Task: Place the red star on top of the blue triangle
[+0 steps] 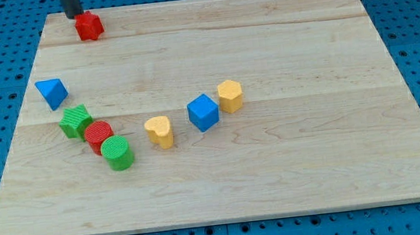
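Note:
The red star (89, 26) lies near the board's top left corner. My tip (75, 15) is just above and to the left of it, touching or nearly touching its upper left edge. The blue triangle (52, 93) lies at the left side of the board, well below the red star and a little to its left.
A green star (76, 121), a red cylinder (98, 135) and a green cylinder (118, 152) form a tight diagonal row below the blue triangle. A yellow heart (160, 131), a blue cube (203, 112) and a yellow hexagon (230, 96) lie mid-board. The wooden board (294, 171) sits on a blue pegboard.

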Tool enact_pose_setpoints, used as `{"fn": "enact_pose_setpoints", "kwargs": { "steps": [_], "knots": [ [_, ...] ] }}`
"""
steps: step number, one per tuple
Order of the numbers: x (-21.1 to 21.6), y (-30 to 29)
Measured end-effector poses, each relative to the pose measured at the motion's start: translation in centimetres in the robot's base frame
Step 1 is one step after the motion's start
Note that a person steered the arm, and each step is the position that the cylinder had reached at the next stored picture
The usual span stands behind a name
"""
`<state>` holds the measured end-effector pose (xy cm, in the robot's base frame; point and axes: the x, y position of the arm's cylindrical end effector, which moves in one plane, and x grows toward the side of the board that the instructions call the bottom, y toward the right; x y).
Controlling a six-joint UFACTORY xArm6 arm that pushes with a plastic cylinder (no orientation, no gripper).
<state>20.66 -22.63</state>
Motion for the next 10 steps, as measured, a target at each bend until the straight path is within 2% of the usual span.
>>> {"fn": "enact_pose_setpoints", "kwargs": {
  "steps": [1, 4, 6, 7, 8, 9, 10],
  "knots": [
    [0.7, 2.2],
    [-0.7, 3.1],
    [-0.3, 8.1],
    [1.5, 5.6],
    [6.9, 3.6],
    [9.7, 3.4],
    [10.1, 2.9]
  ]
}}
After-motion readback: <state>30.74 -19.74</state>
